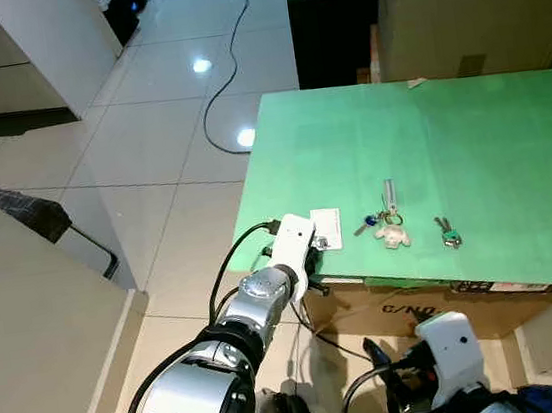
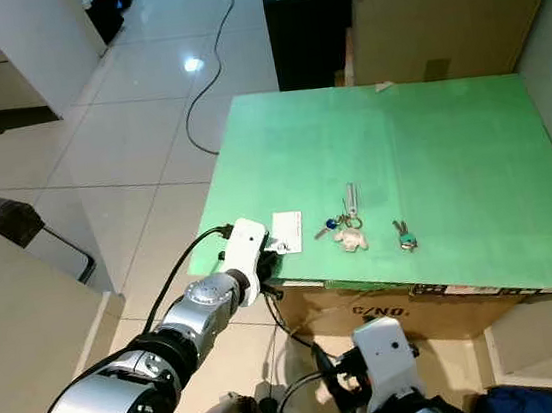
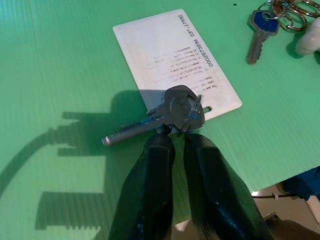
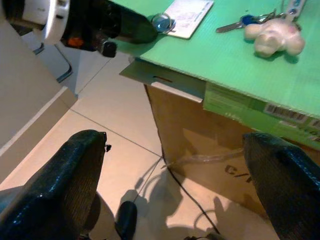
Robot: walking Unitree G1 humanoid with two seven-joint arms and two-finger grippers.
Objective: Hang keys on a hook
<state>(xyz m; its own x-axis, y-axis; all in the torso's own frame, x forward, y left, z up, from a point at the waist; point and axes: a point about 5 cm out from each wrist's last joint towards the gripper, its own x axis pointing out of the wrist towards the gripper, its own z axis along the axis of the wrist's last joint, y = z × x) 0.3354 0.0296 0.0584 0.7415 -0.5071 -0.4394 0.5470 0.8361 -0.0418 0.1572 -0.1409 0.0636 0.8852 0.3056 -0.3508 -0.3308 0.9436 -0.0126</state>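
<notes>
With its fingers closed on a grey key (image 3: pixel 170 112) in the air above a white card (image 3: pixel 175 62), the left gripper (image 3: pixel 179 135) should lift straight, while the right gripper (image 4: pixel 175 165) hangs wide open.

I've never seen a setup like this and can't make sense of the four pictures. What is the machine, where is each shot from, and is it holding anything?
It is a humanoid robot with two silver arms ending in two-finger black grippers. The two wide pictures come from its head cameras, looking down at a green board lying on a cardboard box. The other two come from cameras on its wrists.

On the board lie a white card, a key bunch with a small white toy, and a green-capped key.

The left gripper is at the board's near edge, pinching a grey key in the air above the card. The right gripper hangs open below the board, holding nothing.
</notes>
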